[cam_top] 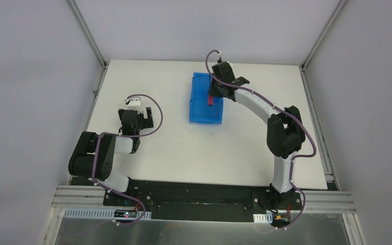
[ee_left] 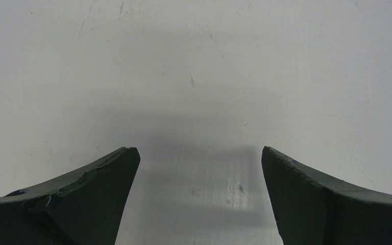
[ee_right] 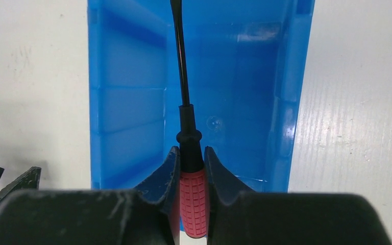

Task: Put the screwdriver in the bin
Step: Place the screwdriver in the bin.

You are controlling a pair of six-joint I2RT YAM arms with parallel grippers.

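**Over the bright blue rectangular plastic bin [cam_top: 199, 113]: carrying almost done, release comes next**

At the far middle of the white tabletop [cam_top: 173, 153] the right hand [ee_right: 189, 155] hangs over the bin, toward its right side in the top view. Its two jaws are closed almost fully on the slim screwdriver with a red ribbed handle and a thin black shaft [ee_right: 193, 204]. They press the handle from both sides, just behind the black collar.

The shaft points away from the hand, along the length of the bin and between its long walls. The tip leaves the wrist picture at the top, so I cannot tell how close it is to the opposite end wall. The screwdriver seems to be held above the bin floor, not resting on it.

I judge that the transport is in its last part. The next move calls for a small lowering and then opening the jaws. The handle is close to the end wall nearest the hand, so it should be inside the rim before release.

At the near left, well apart, the left hand [ee_left: 198, 149] is wide open and holds nothing.
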